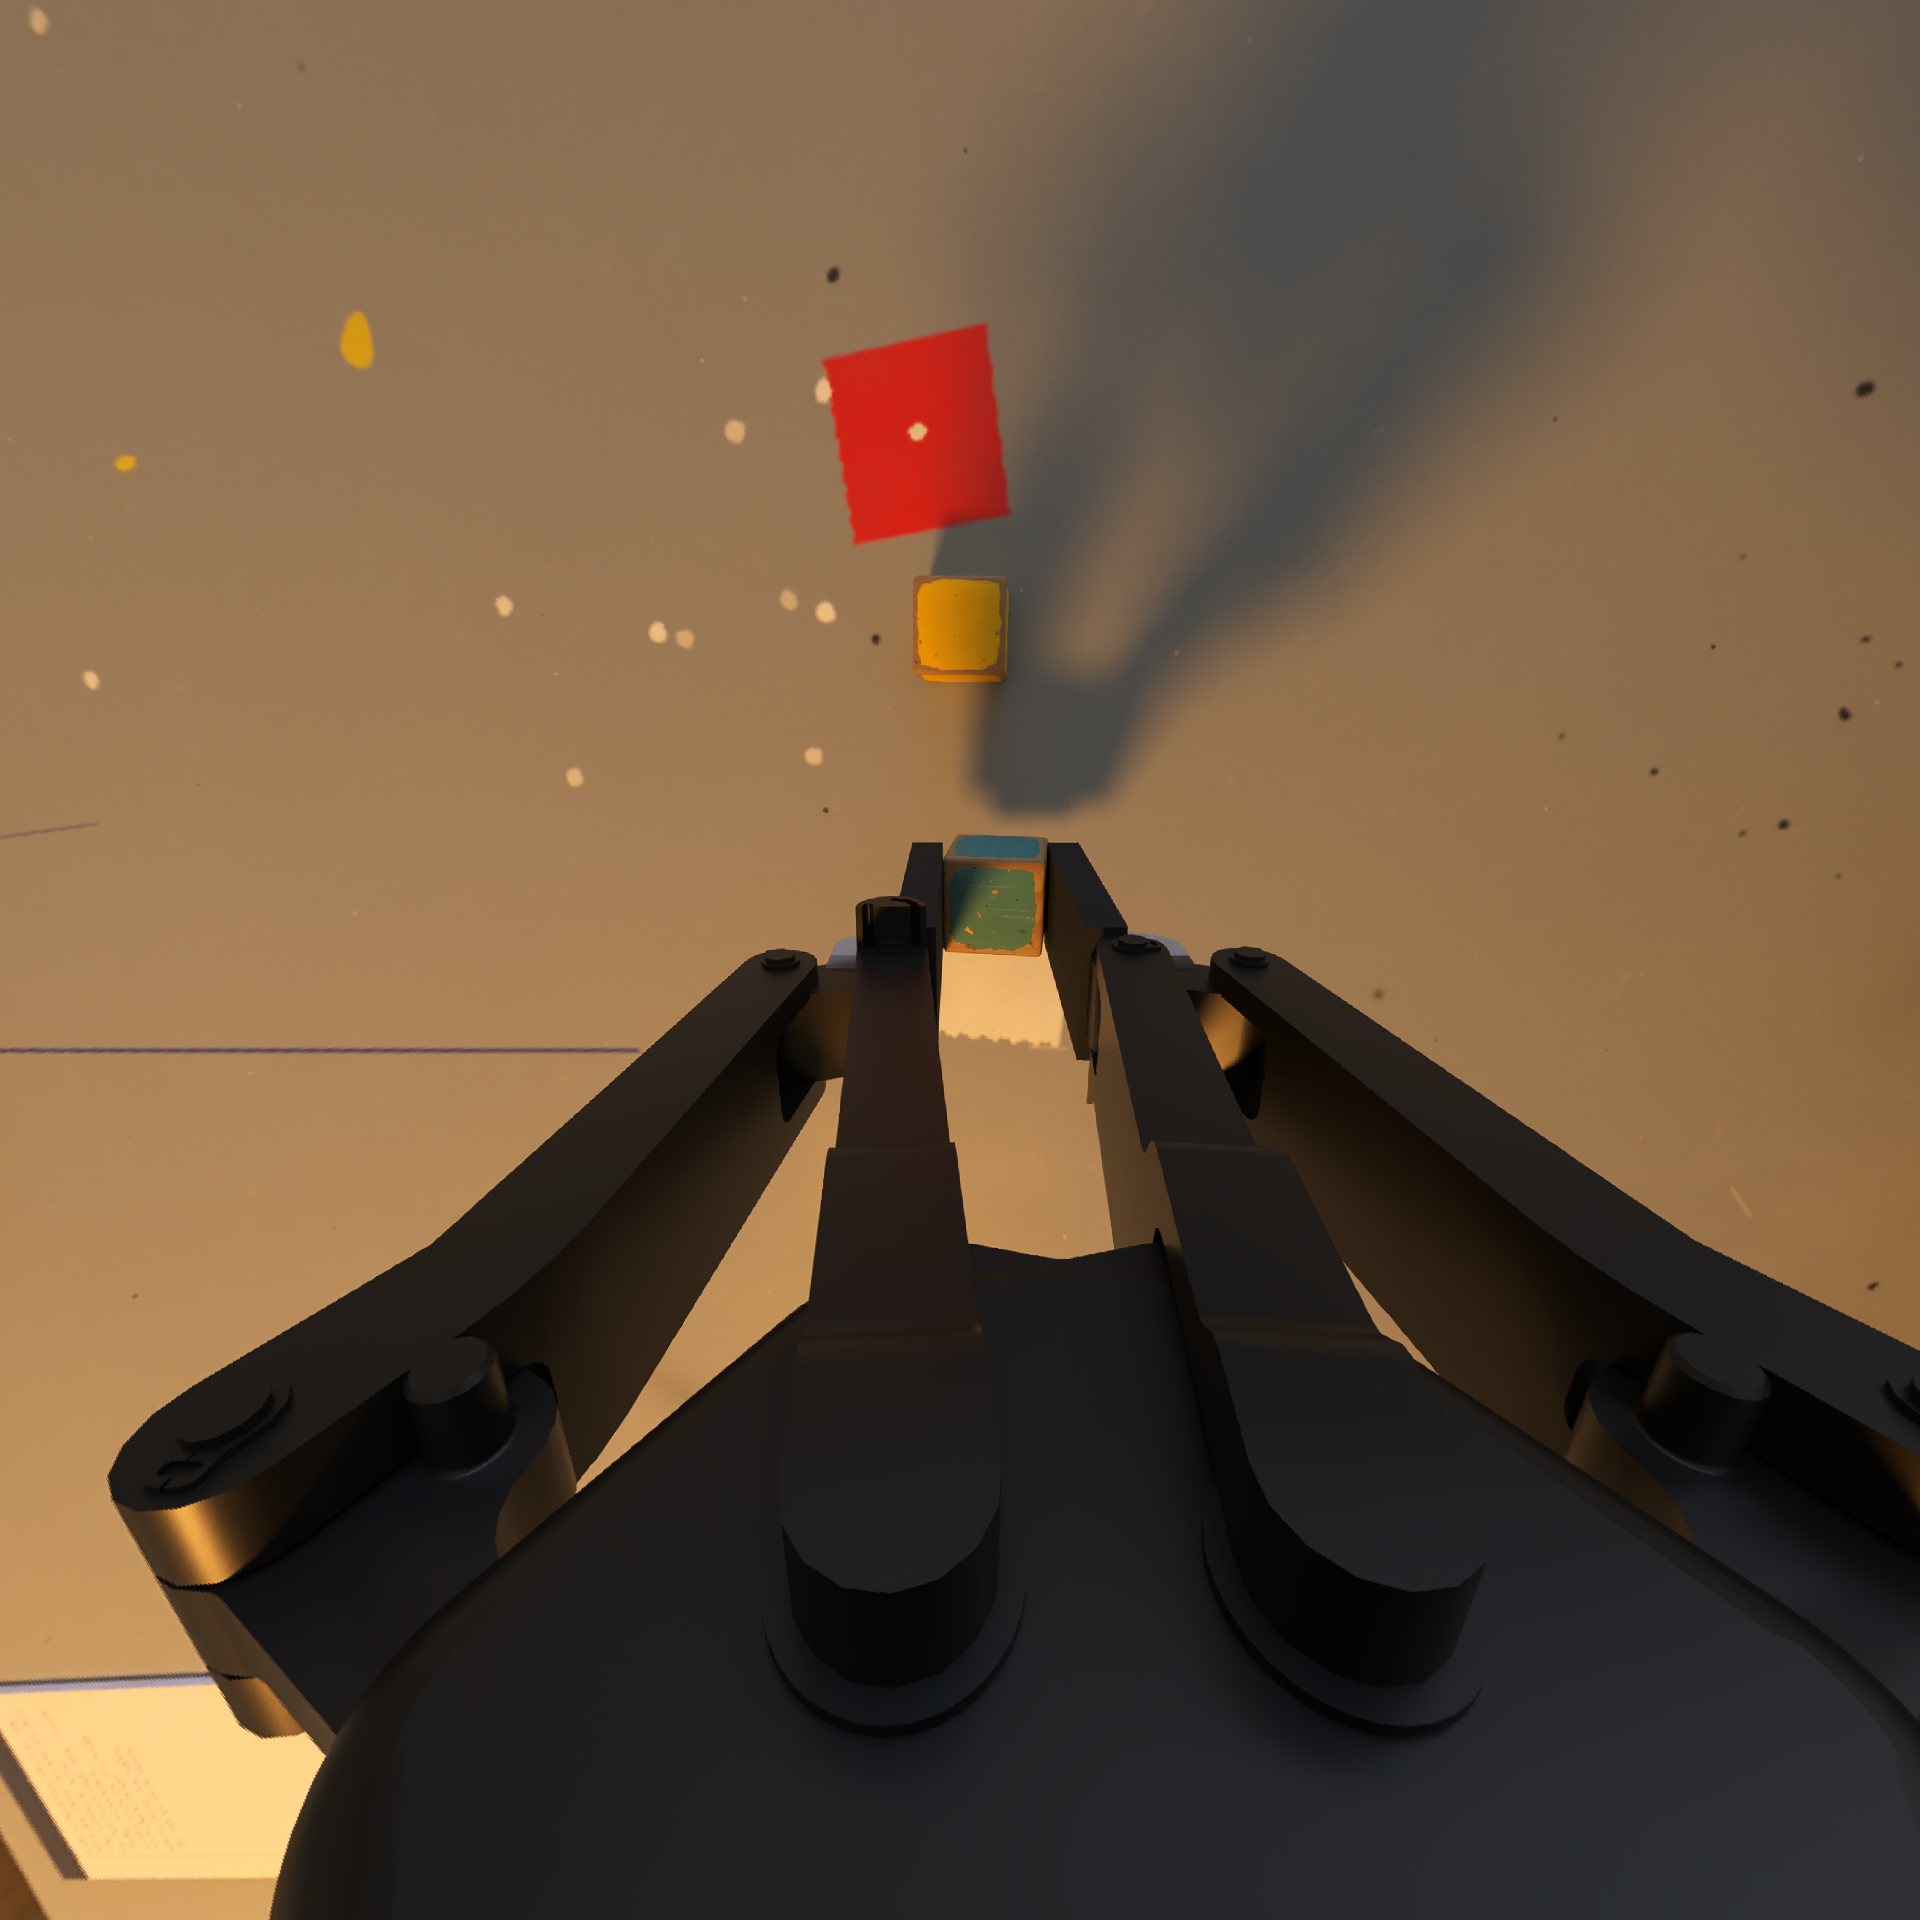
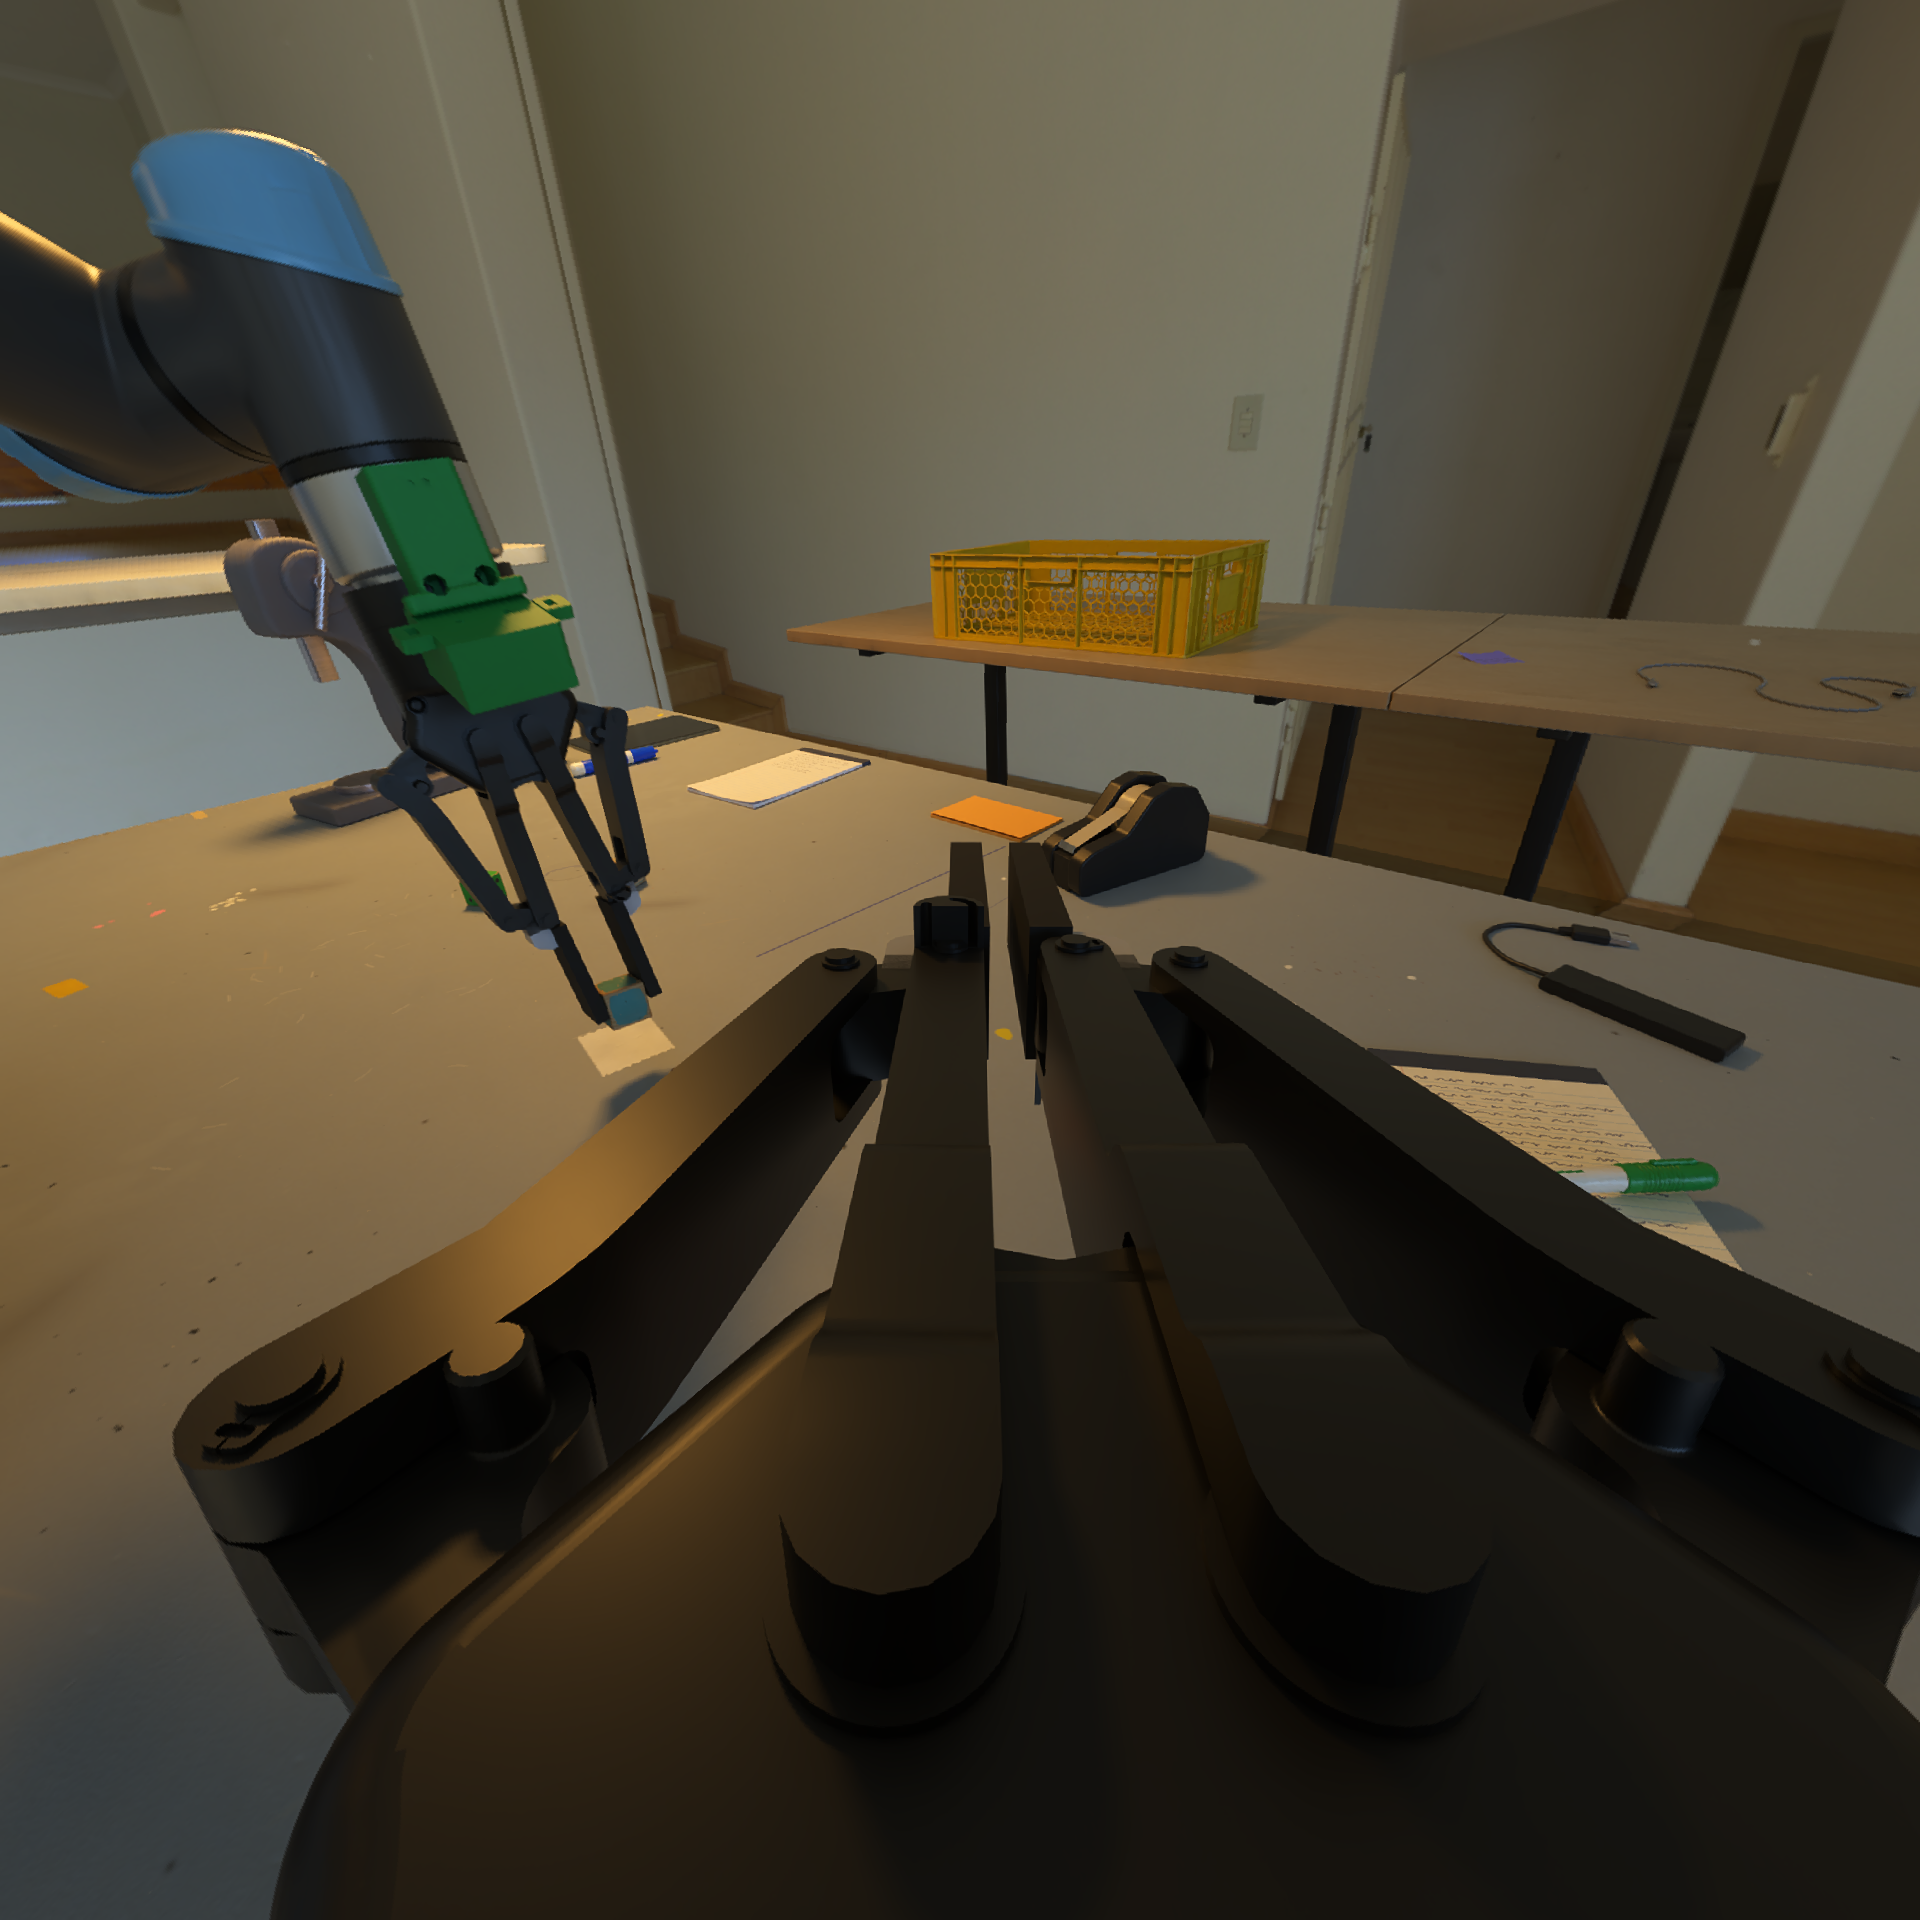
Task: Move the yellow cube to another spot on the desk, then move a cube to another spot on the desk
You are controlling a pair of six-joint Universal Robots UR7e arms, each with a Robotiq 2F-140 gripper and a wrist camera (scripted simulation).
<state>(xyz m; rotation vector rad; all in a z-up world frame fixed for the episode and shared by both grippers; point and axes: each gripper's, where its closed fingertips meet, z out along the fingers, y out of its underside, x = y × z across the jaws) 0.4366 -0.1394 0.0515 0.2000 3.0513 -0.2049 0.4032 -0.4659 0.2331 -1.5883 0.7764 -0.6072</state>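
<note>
Two desks [image 2: 260, 1039], [image 2: 1351, 649]; yellow crate [image 2: 1096, 597] on far one.

Room behind the desk, in warm low light

Beige walls [image 2: 935, 260]; a second wooden table [image 2: 1351, 655] at 1 o'clock carries a yellow crate [image 2: 1096, 597]; wooden stairs [image 2: 696, 665] at 11 o'clock; wooden floor [image 2: 1818, 862] at 3 o'clock.

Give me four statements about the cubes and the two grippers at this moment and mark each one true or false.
1. The left gripper is shut on a blue-green cube. True.
2. The yellow cube sits on the red square. False: it rests on the bare desk beside it.
3. The right gripper holds a cube. False: its fingers are together with nothing between them.
4. A yellow crate stands on a farther table. True.
</note>
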